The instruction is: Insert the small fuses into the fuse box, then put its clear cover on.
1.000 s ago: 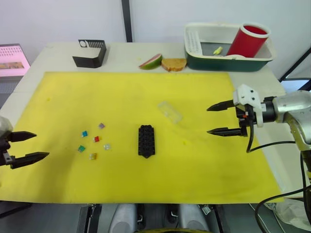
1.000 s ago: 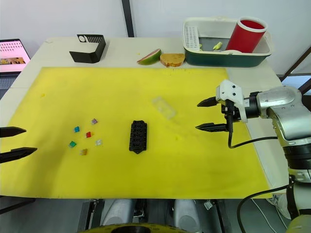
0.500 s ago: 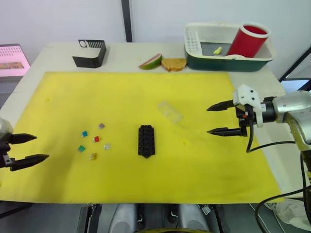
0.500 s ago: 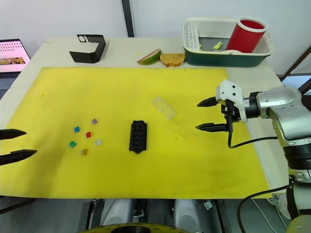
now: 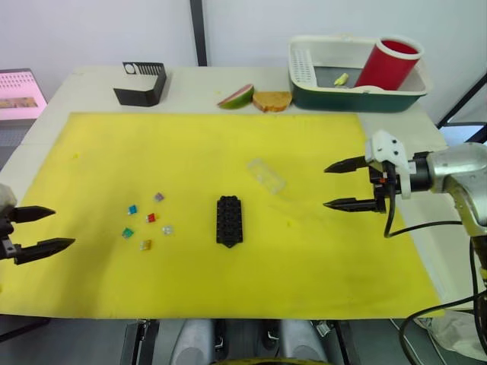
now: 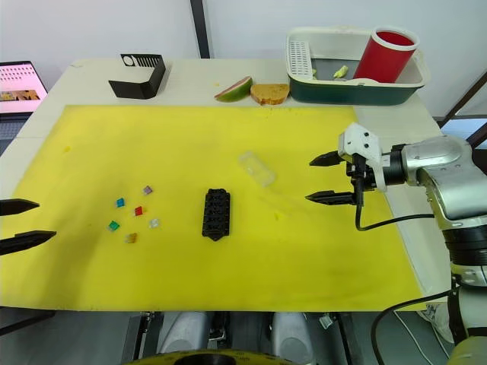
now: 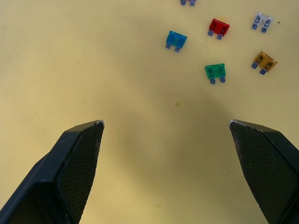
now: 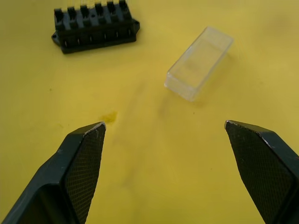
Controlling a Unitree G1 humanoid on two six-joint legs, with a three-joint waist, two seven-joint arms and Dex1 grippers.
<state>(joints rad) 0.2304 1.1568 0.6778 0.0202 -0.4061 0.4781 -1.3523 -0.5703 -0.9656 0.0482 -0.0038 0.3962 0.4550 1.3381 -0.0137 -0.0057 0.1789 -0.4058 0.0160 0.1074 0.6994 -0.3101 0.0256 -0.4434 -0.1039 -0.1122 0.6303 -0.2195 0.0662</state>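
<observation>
Left wrist view: your left gripper gapes wide, empty. Small fuses look light and slippery; pinch the plastic body. Right gripper is likewise wide, empty.

Pale table carries yellow mat, black stand, fruit slice, bread, green-white basin

The left gripper sits at the left edge of the left eye view, its arm cut off there. In the left wrist view the purple one of the small fuses is clipped by the upper edge. From the head views, whether any slot of the fuse box holds something is too small to tell. The pink-lit screen is cut by the left edge, its content unreadable. The red cup hides part of the tray interior.
</observation>
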